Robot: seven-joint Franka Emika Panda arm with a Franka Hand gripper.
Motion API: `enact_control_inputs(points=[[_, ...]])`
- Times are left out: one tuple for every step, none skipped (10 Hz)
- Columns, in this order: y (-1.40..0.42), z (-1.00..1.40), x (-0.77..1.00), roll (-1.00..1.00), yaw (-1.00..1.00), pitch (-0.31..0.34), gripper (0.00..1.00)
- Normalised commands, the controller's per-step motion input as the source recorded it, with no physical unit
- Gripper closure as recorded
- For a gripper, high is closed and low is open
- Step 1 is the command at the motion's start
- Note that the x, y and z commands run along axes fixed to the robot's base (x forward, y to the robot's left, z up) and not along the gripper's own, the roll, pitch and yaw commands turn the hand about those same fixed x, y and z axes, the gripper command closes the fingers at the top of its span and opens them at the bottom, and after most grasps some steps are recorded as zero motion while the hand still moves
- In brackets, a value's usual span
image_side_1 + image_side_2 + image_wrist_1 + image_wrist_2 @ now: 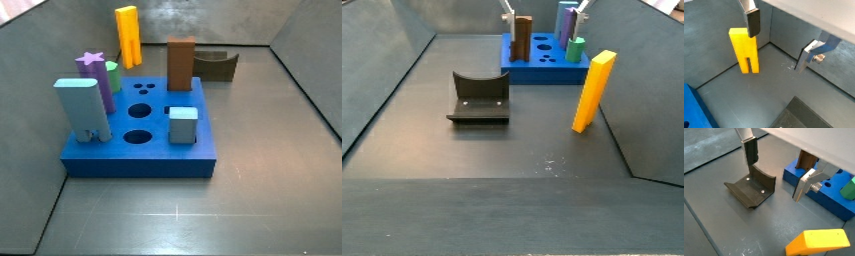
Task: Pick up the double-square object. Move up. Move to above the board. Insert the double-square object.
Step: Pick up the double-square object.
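Observation:
The double-square object (744,50) is a tall orange-yellow prism standing upright on the grey floor near a wall, apart from the board; it also shows in both side views (128,35) (592,90). The board (140,150) is a thick blue slab with holes, also seen in a side view (543,50) and a wrist view (821,195). My gripper (781,40) hangs open and empty above the floor, well clear of the prism. In a wrist view the gripper (777,168) is over the fixture.
The dark fixture (478,98) stands on the floor off to one side of the prism. A brown block (181,65), a pale blue piece (83,108), a purple star (91,65), a green peg (111,75) and a small pale blue block (183,125) stand on the board.

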Motion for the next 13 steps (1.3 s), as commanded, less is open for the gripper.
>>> enact_control_inputs(points=[[0.00, 0.00, -0.03, 0.00, 0.00, 0.000, 0.00], [-0.08, 0.00, 0.00, 0.00, 0.07, 0.000, 0.00], [-0.11, 0.00, 0.00, 0.00, 0.03, 0.000, 0.00], [-0.10, 0.00, -0.05, 0.00, 0.06, 0.000, 0.00], [-0.08, 0.00, -0.22, 0.00, 0.13, 0.000, 0.00], [-0.21, 0.00, -0.39, -0.03, 0.29, -0.057, 0.00], [-0.23, 0.00, -0.61, 0.00, 0.46, -0.113, 0.00], [-0.20, 0.00, -0.51, 0.00, 0.70, -0.137, 0.00], [-0.19, 0.00, -0.37, 0.02, 0.84, -0.124, 0.00], [-0.11, 0.00, -0.24, 0.05, 0.94, -0.121, 0.00], [0.00, -0.06, -0.17, 0.08, 0.97, -0.070, 0.00], [0.13, -0.13, -0.09, 0.06, 0.97, -0.050, 0.00], [0.22, -0.20, 0.00, 0.12, 0.89, 0.000, 0.00]])
